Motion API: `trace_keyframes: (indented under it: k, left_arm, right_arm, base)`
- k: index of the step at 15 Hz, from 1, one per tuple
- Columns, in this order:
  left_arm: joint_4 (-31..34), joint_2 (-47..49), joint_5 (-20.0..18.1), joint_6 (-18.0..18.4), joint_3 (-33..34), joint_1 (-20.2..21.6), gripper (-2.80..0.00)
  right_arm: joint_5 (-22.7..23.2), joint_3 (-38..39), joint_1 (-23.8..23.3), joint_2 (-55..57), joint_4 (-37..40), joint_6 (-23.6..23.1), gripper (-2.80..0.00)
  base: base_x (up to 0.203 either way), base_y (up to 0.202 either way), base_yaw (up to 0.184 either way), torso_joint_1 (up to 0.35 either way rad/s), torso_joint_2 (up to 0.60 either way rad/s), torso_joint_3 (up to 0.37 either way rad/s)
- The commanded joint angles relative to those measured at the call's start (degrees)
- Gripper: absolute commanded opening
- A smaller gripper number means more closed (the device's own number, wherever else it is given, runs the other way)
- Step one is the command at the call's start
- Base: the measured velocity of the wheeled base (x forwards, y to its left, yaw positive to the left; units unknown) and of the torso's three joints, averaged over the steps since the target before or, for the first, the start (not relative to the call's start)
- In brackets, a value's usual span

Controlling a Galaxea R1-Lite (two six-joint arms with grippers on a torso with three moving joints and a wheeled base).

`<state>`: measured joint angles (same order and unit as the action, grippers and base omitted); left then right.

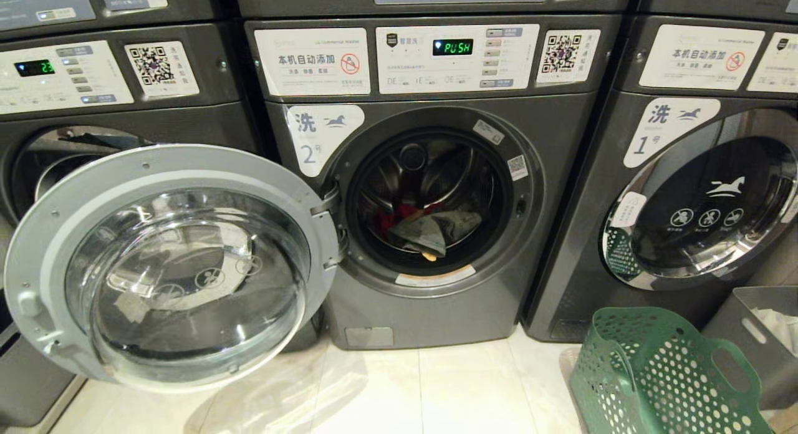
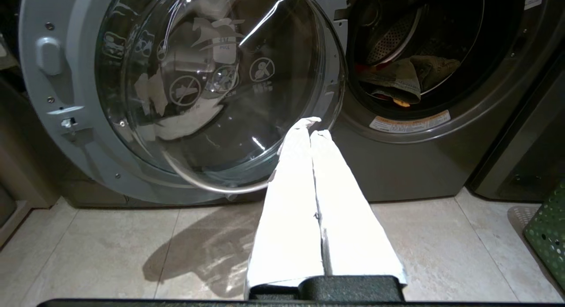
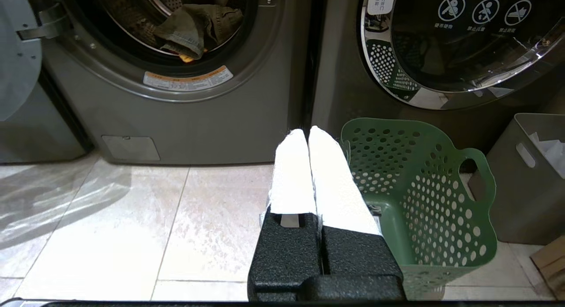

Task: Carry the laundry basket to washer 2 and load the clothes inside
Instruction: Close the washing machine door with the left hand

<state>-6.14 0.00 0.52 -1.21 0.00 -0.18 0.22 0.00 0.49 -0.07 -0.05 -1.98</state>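
Note:
Washer 2 (image 1: 436,309) stands in the middle of the head view, its round door (image 1: 168,265) swung wide open to the left. Clothes (image 1: 430,225) lie in its drum, olive and red pieces (image 3: 194,27) piled low. The green perforated laundry basket (image 1: 661,378) sits on the floor at the lower right, in front of washer 1, and looks empty (image 3: 419,192). Neither arm shows in the head view. My left gripper (image 2: 314,127) is shut with nothing in it, hanging above the floor below the open door. My right gripper (image 3: 307,132) is shut and empty, just beside the basket's rim.
Washer 1 (image 1: 704,209) at the right has its door closed. A third washer (image 1: 56,110) stands at the far left behind the open door. A grey bin (image 1: 760,340) with white items sits right of the basket. Pale floor tiles (image 1: 436,390) lie before washer 2.

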Motion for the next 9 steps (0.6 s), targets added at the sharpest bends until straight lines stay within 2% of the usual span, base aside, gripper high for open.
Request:
trace_keyframes:
  k: [1, 4, 6, 7, 9]
  left_arm:
    - [-0.1, 0.09, 0.05, -0.02, 2.29, 0.01, -2.8]
    - [-0.11, 0.09, 0.0, 0.23, 2.29, 0.01, -2.8]
    - [-0.38, 0.08, 0.08, 3.06, 1.07, 0.01, -2.8]
    - [0.24, 0.38, 0.0, 3.82, -2.48, 0.01, -2.8]
    - [2.87, 4.57, 0.19, 4.65, -14.01, 0.01, -2.8]
  right_arm:
    - [0.04, 0.0, 0.04, 0.07, -0.04, -0.04, -2.8]
    - [0.04, 0.0, 0.04, 0.07, -0.12, 0.92, -2.8]
    - [0.2, 0.09, 0.04, 0.07, -0.04, 0.4, -2.8]
    - [-0.06, 0.0, 0.04, 0.07, -0.04, 0.95, -2.8]
    - [-0.38, 0.0, 0.04, 0.07, -0.12, 1.1, -2.8]
  base:
    - [-0.122, 0.0, 0.004, -0.003, 0.01, 0.006]
    - [0.0, 0.0, 0.0, 0.0, 0.0, 0.0]
    - [0.0, 0.0, 0.0, 0.0, 0.0, 0.0]
    - [0.0, 0.0, 0.0, 0.0, 0.0, 0.0]
    - [0.0, 0.0, 0.0, 0.0, 0.0, 0.0]
